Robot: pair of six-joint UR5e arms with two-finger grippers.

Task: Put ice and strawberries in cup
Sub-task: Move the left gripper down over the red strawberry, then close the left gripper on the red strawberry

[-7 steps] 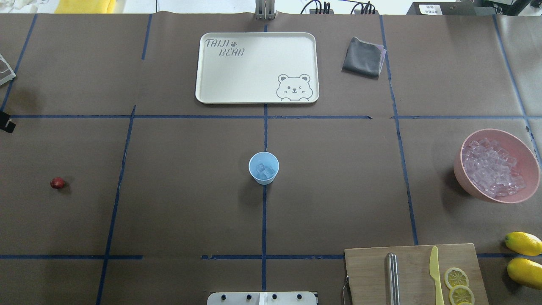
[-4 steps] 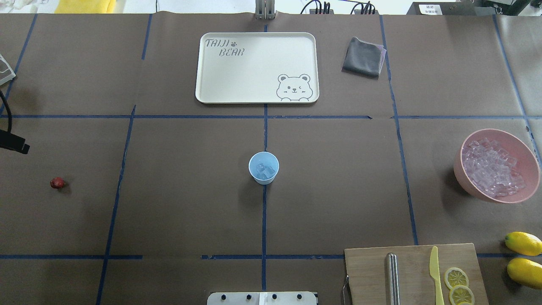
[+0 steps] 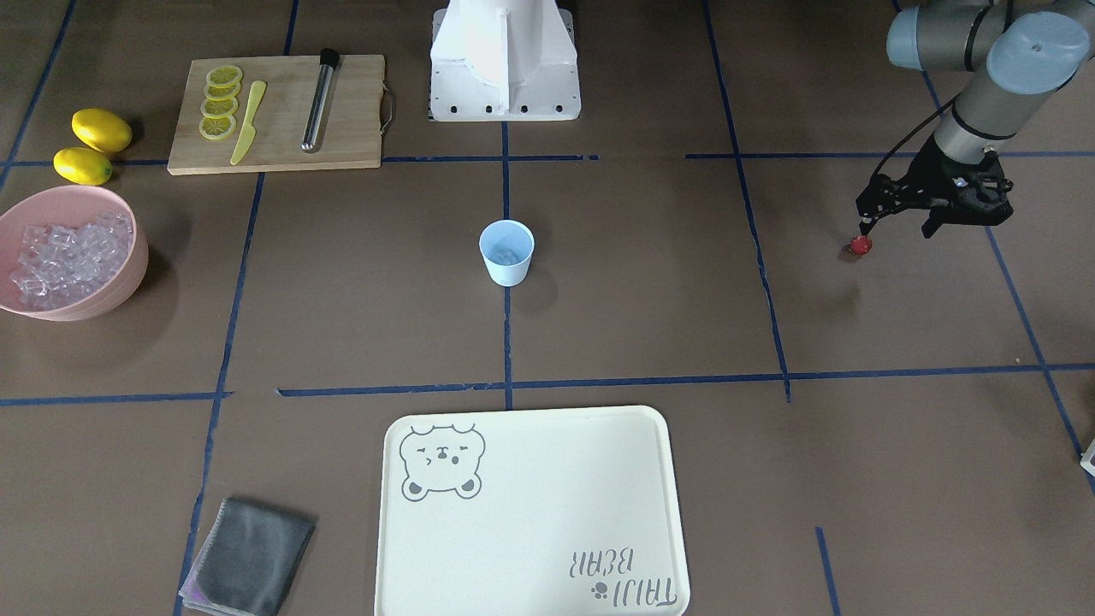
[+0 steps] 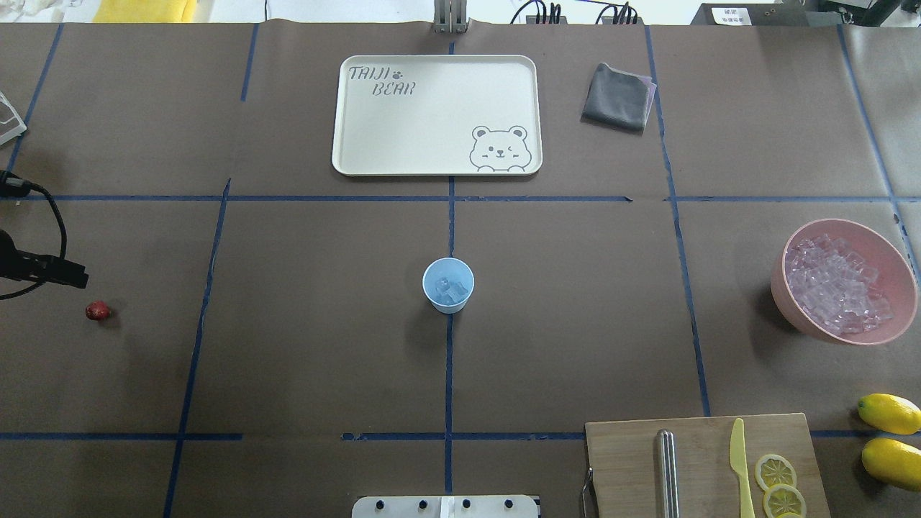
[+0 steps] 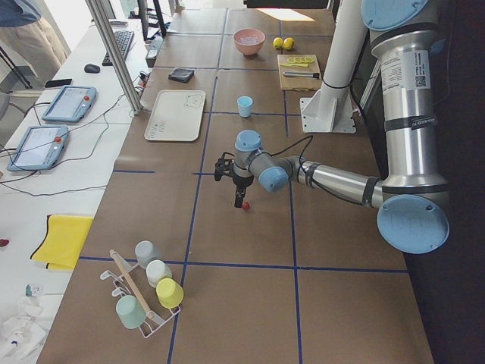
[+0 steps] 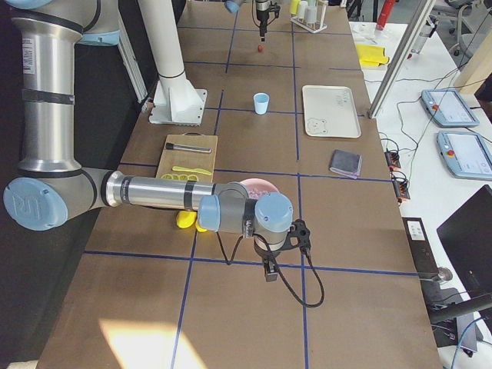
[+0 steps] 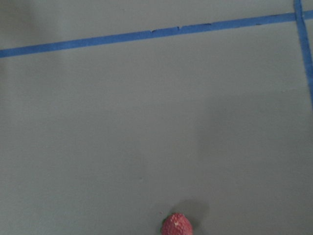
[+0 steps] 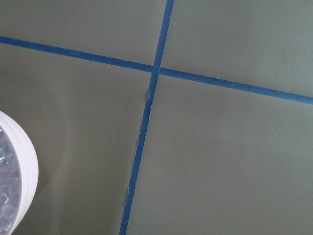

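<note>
Apparently spread, the left pincer [image 3: 896,225] hovers near the strawberry [image 3: 859,246].

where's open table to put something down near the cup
Bare table rings the cup: wide patches toward the strawberry, the pink bowl and the tray. Crowded: around the cutting board and lemons, and by the strawberry, near the left gripper.

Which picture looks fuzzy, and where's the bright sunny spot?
Left wrist view: soft and greyish, with the strawberry cut off by the bottom edge and a faint shadow beside it. Exterior right view: a bright patch of light lies on the table at the bottom left. Overhead view: sharp, and the cup casts a soft shadow.
</note>
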